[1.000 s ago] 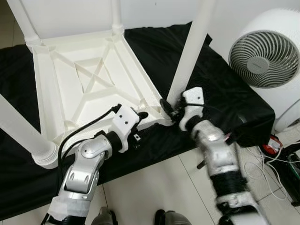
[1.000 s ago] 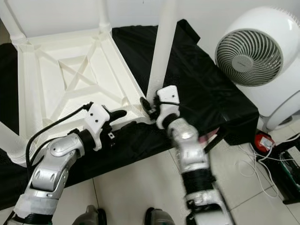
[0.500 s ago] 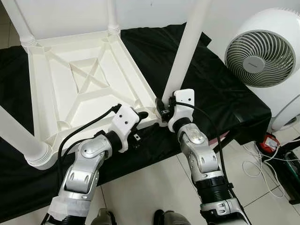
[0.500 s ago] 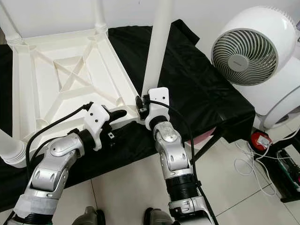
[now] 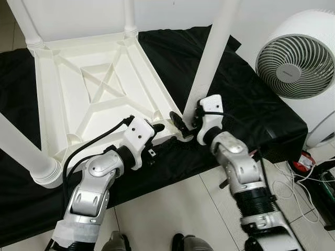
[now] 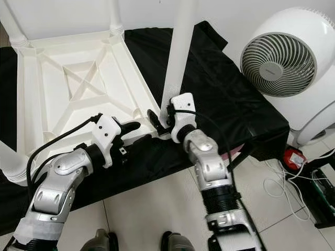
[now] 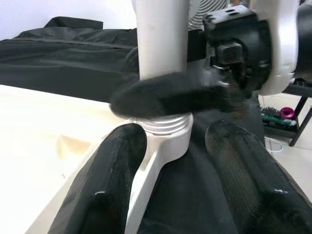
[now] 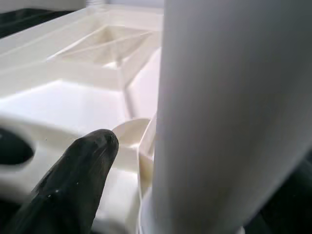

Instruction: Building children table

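A white children's table point(image 5: 99, 89) lies upside down on a black cloth, its legs pointing up. The near right leg point(image 5: 212, 57) stands in the corner socket point(image 7: 165, 131). My right gripper point(image 5: 186, 121) is at that leg's base, open. One black finger point(image 8: 83, 165) sits a little off the leg on the table side, and the other is hidden behind the leg. My left gripper point(image 5: 158, 135) is open at the table's near rim beside that corner. Its fingers point(image 7: 122, 161) straddle the rim, one over the cloth.
A white round fan point(image 5: 296, 63) stands to the right. The black cloth point(image 5: 246, 99) drapes over the low surface's front edge. Cables and small items lie on the tiled floor point(image 5: 314, 172) at right. Another thick leg point(image 5: 23, 151) rises at the near left corner.
My right wrist has shifted to the right of the leg's base, and its visible finger now sticks out on the table side. The left arm has stayed put. The camera moved slightly.
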Tool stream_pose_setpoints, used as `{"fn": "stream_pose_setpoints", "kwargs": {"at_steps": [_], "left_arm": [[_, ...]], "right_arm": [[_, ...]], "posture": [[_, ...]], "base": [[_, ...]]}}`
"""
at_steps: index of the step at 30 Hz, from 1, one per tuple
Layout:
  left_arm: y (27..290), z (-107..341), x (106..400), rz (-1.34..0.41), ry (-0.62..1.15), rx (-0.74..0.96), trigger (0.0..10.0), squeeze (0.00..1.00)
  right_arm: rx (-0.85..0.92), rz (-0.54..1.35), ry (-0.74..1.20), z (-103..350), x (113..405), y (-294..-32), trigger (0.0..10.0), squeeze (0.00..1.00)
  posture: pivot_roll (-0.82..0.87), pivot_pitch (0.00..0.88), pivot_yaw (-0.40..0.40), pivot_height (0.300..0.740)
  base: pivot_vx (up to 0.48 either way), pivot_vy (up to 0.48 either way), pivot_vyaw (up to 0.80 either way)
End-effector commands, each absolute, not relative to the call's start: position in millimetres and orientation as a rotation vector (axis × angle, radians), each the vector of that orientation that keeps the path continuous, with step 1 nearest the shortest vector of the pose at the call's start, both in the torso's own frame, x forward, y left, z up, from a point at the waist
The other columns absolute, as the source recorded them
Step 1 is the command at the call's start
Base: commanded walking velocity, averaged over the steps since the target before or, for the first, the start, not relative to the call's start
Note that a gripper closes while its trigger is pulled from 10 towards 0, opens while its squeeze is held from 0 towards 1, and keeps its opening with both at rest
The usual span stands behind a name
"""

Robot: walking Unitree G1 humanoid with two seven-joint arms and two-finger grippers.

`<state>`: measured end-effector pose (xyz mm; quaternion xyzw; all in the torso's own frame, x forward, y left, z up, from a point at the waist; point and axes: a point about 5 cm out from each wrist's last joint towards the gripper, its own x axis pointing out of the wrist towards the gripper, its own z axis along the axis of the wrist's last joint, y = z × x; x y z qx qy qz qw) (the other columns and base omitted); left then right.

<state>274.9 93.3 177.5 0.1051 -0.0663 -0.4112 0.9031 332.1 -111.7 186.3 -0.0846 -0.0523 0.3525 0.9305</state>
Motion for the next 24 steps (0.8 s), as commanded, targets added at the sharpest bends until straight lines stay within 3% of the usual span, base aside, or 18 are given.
{"fn": "stream_pose_setpoints", "kwargs": {"at_steps": [1, 10, 24], "left_arm": [[95.3, 176.2, 278.4, -0.761, -0.133, 0.207, 10.0, 0.0], [94.9, 176.4, 278.4, -0.777, -0.127, 0.208, 10.0, 0.0], [92.1, 177.1, 279.1, -0.796, -0.13, 0.206, 10.0, 0.0]], "right_arm": [[-0.22, 0.851, -0.109, 184.4, 330.6, -115.3, 10.0, 0.0], [-0.317, 0.984, -0.087, 184.5, 341.7, -130.5, 10.0, 0.0], [-0.406, 1.032, -0.03, 176.0, 359.6, -138.2, 10.0, 0.0]], "posture": [[0.02, 0.127, -0.029, 0.74], [0.02, 0.132, -0.016, 0.74], [0.01, 0.127, -0.001, 0.74]], "base": [[0.0, 0.0, 0.0], [0.0, 0.0, 0.0], [0.0, 0.0, 0.0]]}}
